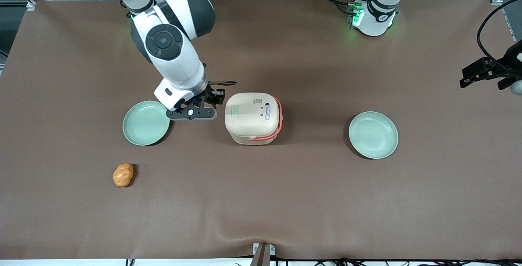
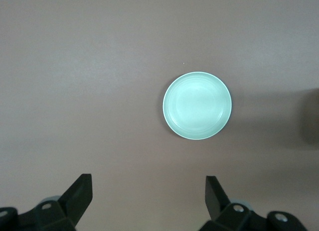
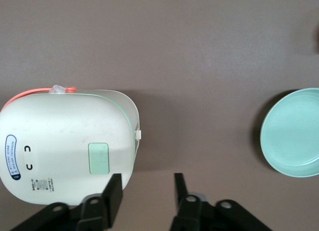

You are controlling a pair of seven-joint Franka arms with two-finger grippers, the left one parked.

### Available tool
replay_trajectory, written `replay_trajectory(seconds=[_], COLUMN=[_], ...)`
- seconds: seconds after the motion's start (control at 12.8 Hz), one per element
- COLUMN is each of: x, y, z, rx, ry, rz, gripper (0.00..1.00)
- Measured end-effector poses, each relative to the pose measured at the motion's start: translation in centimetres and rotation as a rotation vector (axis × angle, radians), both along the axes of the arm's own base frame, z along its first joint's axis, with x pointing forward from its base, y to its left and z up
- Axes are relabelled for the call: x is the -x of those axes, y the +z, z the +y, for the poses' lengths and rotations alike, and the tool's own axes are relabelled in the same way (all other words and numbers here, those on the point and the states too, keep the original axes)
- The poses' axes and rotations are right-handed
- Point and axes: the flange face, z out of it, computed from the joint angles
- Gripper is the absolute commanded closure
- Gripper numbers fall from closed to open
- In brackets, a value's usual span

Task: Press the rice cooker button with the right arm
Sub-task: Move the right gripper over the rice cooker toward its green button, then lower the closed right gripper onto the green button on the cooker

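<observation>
Front view: the rice cooker (image 1: 253, 118) stands closed on the brown table (image 1: 285, 200), its salmon handle (image 1: 272, 129) folded down. The right arm (image 1: 171, 49) reaches down beside the cooker, and its gripper (image 1: 195, 113) hangs between the cooker and a green plate (image 1: 146, 123). A second green plate (image 1: 373, 134) lies toward the parked arm's end. An orange-brown lump (image 1: 123, 175), perhaps a potato, lies nearer the camera than the first plate.

Left wrist view: only a green plate (image 2: 197, 105) on the table.

Right wrist view: the gripper (image 3: 144, 193) has its fingers (image 3: 113, 192) a narrow gap apart, holding nothing, just beside the cooker (image 3: 65, 151) lid's edge, near its green button (image 3: 98, 158). A plate (image 3: 294, 132) lies well apart.
</observation>
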Motion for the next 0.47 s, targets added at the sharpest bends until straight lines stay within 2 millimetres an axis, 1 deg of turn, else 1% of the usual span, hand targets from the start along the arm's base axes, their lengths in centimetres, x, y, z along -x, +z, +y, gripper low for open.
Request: replay_trajectory(seconds=[0.16,0.31,0.47], x=[0.1,0.0,0.1], y=[-0.3,-0.8,-1.5], z=[0.4,0.6,1.3], rx=[0.001,0.001,0.003], ry=[-0.007,-0.02,-0.042], rz=[0.0,0.0,-0.002], gripper=[0.91,1.0,1.0])
